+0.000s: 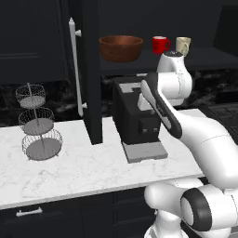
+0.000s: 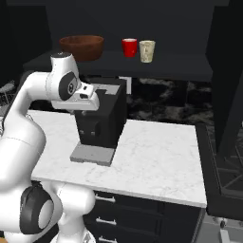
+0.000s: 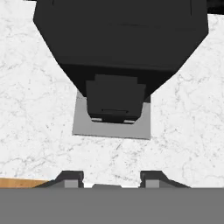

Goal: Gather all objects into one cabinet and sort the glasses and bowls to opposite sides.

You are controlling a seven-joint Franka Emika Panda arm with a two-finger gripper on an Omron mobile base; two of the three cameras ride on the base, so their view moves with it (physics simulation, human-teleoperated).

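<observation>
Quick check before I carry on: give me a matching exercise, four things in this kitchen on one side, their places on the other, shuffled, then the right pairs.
Things:
1. wooden bowl
2. red mug
3. cream mug
4. wire tiered basket

Places:
A. middle of the cabinet shelf
B. on the marble counter, left of the open door
C. left end of the shelf
D. rightmost on the shelf

Pairs: 1-C, 2-A, 3-D, 4-B
</observation>
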